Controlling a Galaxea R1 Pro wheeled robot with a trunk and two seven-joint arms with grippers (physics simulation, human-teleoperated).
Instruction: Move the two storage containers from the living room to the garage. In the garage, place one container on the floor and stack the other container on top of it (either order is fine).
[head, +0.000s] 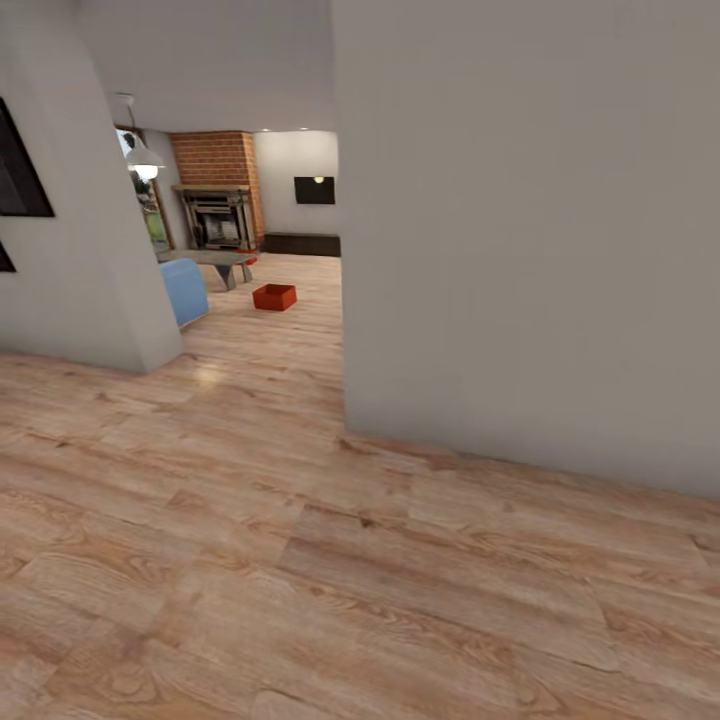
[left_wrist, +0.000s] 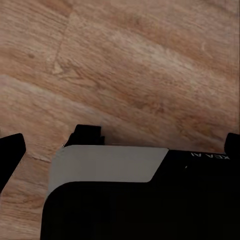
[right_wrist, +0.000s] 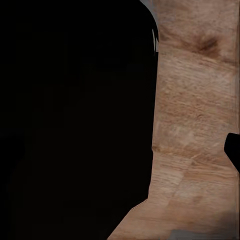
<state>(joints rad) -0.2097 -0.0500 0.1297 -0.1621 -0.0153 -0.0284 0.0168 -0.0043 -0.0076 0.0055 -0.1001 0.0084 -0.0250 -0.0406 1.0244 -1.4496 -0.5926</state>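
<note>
Right now the robot is on its way, rolling over light wood plank flooring (head: 300, 560) with nothing carried. Both wrist cameras look down at those planks past dark parts of the robot's own body; of the left fingers (left_wrist: 10, 150) and the right fingers (right_wrist: 232, 150) only black tips show at the picture edges, so I cannot tell whether either pair is open or closed.

Just ahead, a white wall corner (head: 345, 400) stands on the right and another wall (head: 110, 300) on the left, leaving a passage between them. Beyond it lies the living room: a blue seat (head: 185, 290), a low grey surface (head: 222, 262), and far back a brick fireplace (head: 218, 205).

One red-orange container (head: 274, 296) sits on the wood floor beyond the passage, near the surface. A sliver of red (head: 249, 260) under that surface may be the second; it is too small to tell.

This looks like the fetching step, barely begun. Next, the base should steer through the passage, keeping off the right corner, and stop facing the container.
</note>
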